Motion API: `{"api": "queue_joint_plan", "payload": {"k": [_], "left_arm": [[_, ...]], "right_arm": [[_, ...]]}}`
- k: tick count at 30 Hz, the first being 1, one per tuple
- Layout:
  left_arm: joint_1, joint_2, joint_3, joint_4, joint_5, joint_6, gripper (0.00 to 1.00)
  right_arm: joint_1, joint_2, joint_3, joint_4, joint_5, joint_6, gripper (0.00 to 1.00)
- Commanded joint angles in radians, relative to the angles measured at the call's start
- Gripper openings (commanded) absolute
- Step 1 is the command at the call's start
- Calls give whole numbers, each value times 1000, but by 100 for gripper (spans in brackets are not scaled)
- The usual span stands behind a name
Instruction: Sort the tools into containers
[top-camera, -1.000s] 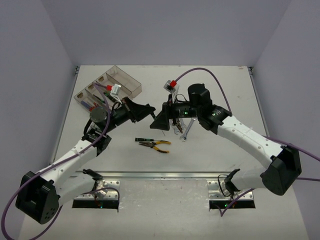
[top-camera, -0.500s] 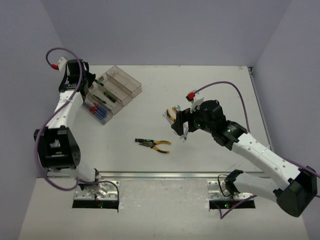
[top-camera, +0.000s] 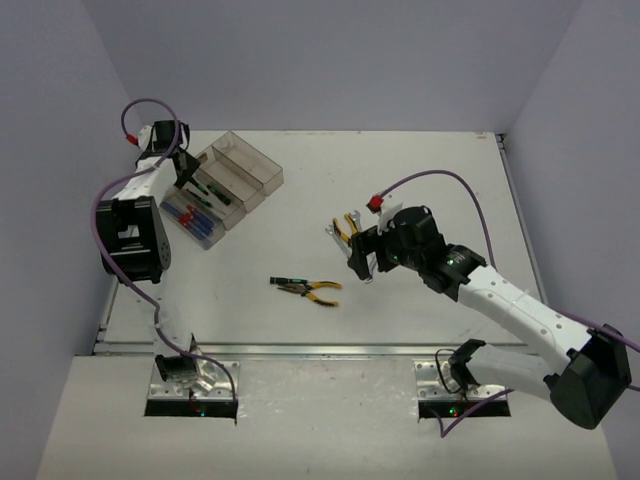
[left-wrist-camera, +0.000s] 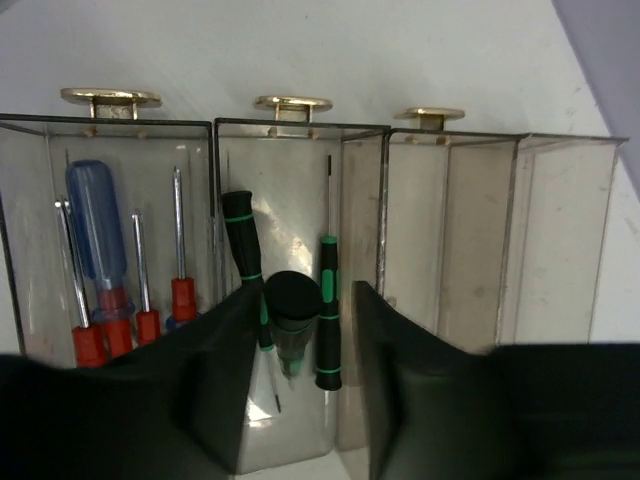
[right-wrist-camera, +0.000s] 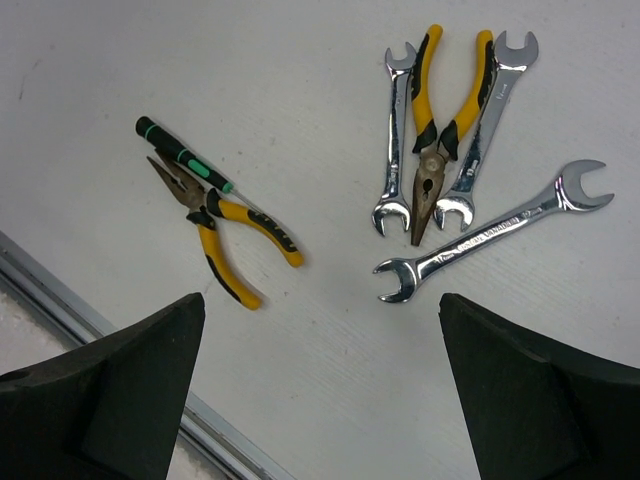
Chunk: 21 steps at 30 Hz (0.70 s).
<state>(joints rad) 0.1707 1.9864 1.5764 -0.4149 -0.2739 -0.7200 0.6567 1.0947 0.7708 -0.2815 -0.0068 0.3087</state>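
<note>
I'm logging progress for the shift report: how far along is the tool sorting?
Roughly half done. Done: red and blue screwdrivers lie in one bin, three green ones in the next; two bins are empty. In hand: nothing; the left gripper is open at the bins, the right gripper open above the table. Left on the table: one green screwdriver, two pliers, three wrenches.

a: where can fingers come down on the table (right-wrist-camera: 330, 340)?
b: on the bare strip between the pliers (right-wrist-camera: 225, 235) lying against a green screwdriver (right-wrist-camera: 180, 155) and the wrenches (right-wrist-camera: 490, 230) packed around the second pliers (right-wrist-camera: 440, 130).
a: and the bins (left-wrist-camera: 385, 200)?
b: thin walls part them. screwdrivers (left-wrist-camera: 328, 300) crowd two; the other two offer free room.
</note>
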Motion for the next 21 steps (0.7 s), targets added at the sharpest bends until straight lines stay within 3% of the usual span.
{"api": "queue_joint_plan", "payload": {"k": [1,6,11,15,19,21], "left_arm": [[-4,-46,29,-5,23,-3,68],[-5,-193,-26,0,99,-25,99],[-49,-518,-241,27,249,-4,100],[-88,-950,-545,128,377,41,100],[-89,-1236,-730,86,429,122,100],[-89,-1295,-753,30,435,174,100]], "right_arm": [[-2,75,24,41,-60,-22,99],[32,234,109,51,-208,-46,99],[151,548,333,-16,-91,-173,92],[184,772,568,-121,-87,-247,78],[211,908,696,-186,-93,-297,56],[227,937,721,-202,-97,-332,52]]}}
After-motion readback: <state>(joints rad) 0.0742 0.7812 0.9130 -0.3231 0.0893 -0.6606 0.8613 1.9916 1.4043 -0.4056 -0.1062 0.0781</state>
